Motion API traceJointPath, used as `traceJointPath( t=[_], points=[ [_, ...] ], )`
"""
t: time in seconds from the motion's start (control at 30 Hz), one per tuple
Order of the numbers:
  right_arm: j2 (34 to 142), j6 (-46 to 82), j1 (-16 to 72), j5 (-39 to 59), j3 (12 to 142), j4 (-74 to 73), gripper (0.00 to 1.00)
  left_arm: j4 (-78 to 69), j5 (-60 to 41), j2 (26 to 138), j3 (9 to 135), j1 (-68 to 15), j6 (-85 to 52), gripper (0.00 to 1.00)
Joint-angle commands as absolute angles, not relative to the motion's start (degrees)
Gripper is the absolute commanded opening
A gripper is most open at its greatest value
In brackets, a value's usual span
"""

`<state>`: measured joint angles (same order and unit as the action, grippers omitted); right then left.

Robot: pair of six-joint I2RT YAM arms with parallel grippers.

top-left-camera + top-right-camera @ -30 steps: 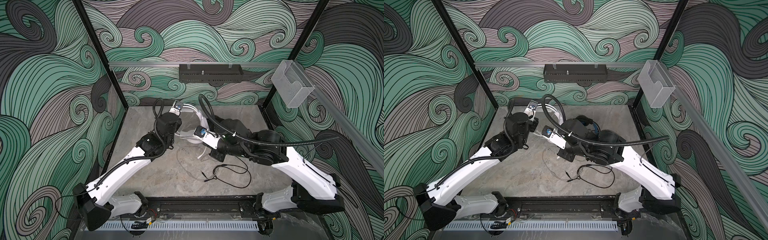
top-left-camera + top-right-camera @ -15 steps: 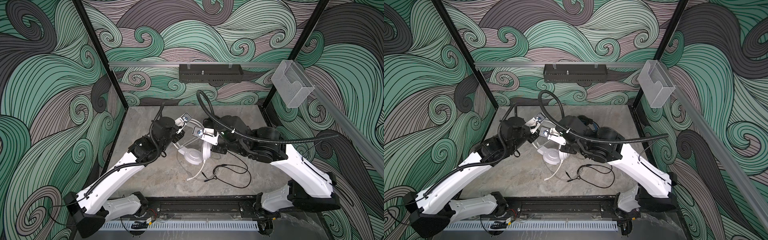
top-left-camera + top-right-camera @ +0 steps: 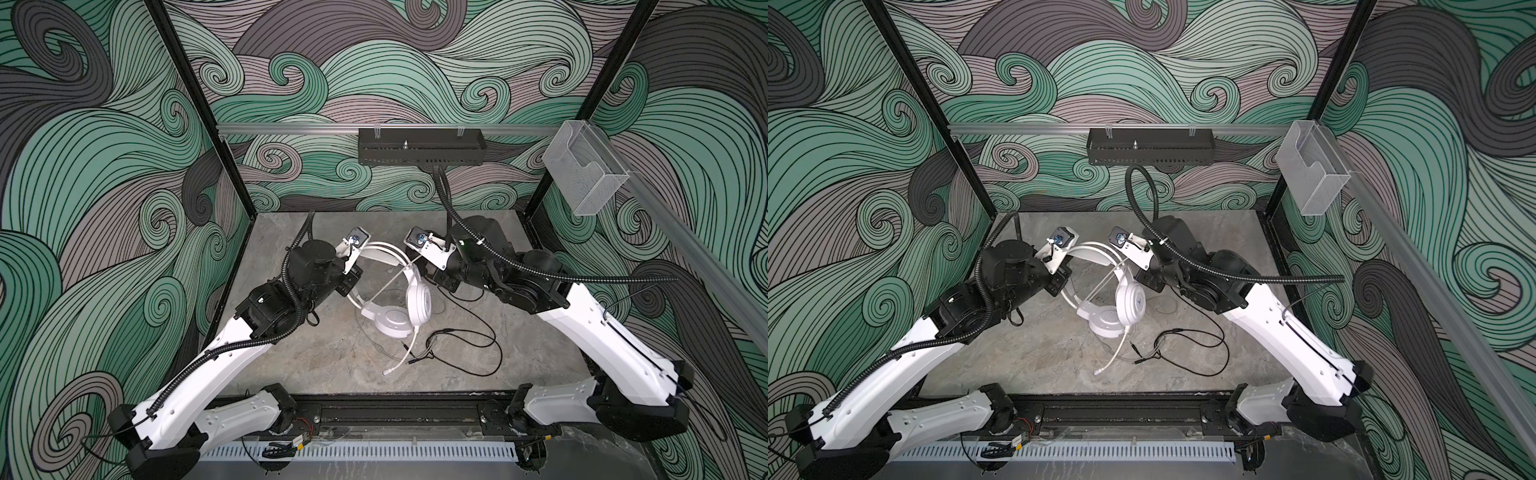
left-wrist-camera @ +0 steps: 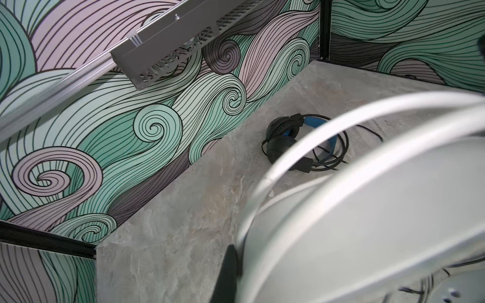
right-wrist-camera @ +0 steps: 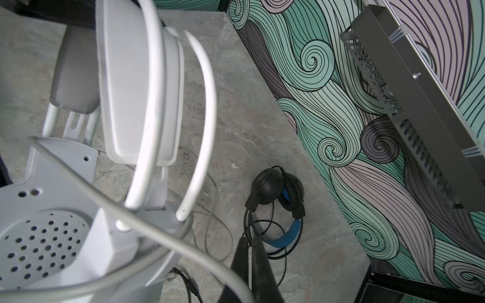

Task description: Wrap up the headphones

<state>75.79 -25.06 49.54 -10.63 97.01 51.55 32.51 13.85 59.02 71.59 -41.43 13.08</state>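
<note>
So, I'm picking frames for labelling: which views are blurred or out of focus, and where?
Left wrist view: the white headset up close is a soft blur, the black headset behind it sharp. Right wrist view: the white headset's near cord is smeared, the black headset crisp. Both top views: sharp and evenly lit.

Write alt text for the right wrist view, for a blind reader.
A white headset fills the foreground in close-up, showing its headband arcs and perforated ear cup, with a pale cord crossing in front. Beyond it, a black headset with blue headband lining lies on the grey table beside the swirl-patterned wall, its black cord in loose loops.
</note>
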Motion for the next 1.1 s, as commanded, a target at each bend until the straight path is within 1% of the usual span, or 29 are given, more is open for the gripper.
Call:
traceJointPath(
  t=[0.0, 0.2, 0.3, 0.53, 0.57, 0.63, 0.67, 0.83, 0.93, 1.07],
  points=[
    [72.28, -20.07, 45.25, -5.48, 93.75, 40.67, 0.09, 35.43, 8.78, 57.02, 76.13, -41.22, 7.26, 0.0],
    [69.87, -13.82, 38.49, 6.94, 85.66, 27.68, 0.16, 36.37, 5.26, 57.13, 81.59, -41.22, 2.93, 0.0],
    [69.09, -8.37, 35.5, 14.51, 80.46, 17.78, 0.24, 37.77, 4.93, 57.89, 84.73, -41.22, 1.55, 0.0],
    [72.55, 2.14, 33.6, 24.28, 74.19, 3.59, 0.3, 42.58, 4.13, 61.97, 95.85, -41.22, -1.9, 0.0],
    [72.97, 3.9, 33.59, 24.87, 73.3, 1.54, 0.32, 42.9, 4.13, 62.6, 97.29, -41.22, -2.46, 0.0],
    [74.17, 8.2, 33.4, 27.81, 70.85, -4.47, 0.39, 43.87, 4.72, 64.14, 100.6, -41.22, -3.85, 0.0],
    [75.07, 10.14, 33.41, 28.94, 70.29, -6.25, 0.4, 44.53, 4.87, 64.95, 102.24, -41.22, -4.24, 0.0],
    [78.88, 16.44, 33.49, 32.23, 66.93, -13.7, 0.44, 48.33, 6.02, 69.73, 111.87, -41.22, -6.58, 0.0],
    [80.52, 18.65, 33.44, 33.2, 65.04, -16.32, 0.43, 52.36, 7.28, 73.44, 119.17, -41.22, -7.74, 0.0],
    [82.05, 19.73, 33.5, 34.09, 63.03, -17.85, 0.42, 55.05, 7.39, 76.24, 125.14, -41.13, -9.7, 0.0]
  ],
)
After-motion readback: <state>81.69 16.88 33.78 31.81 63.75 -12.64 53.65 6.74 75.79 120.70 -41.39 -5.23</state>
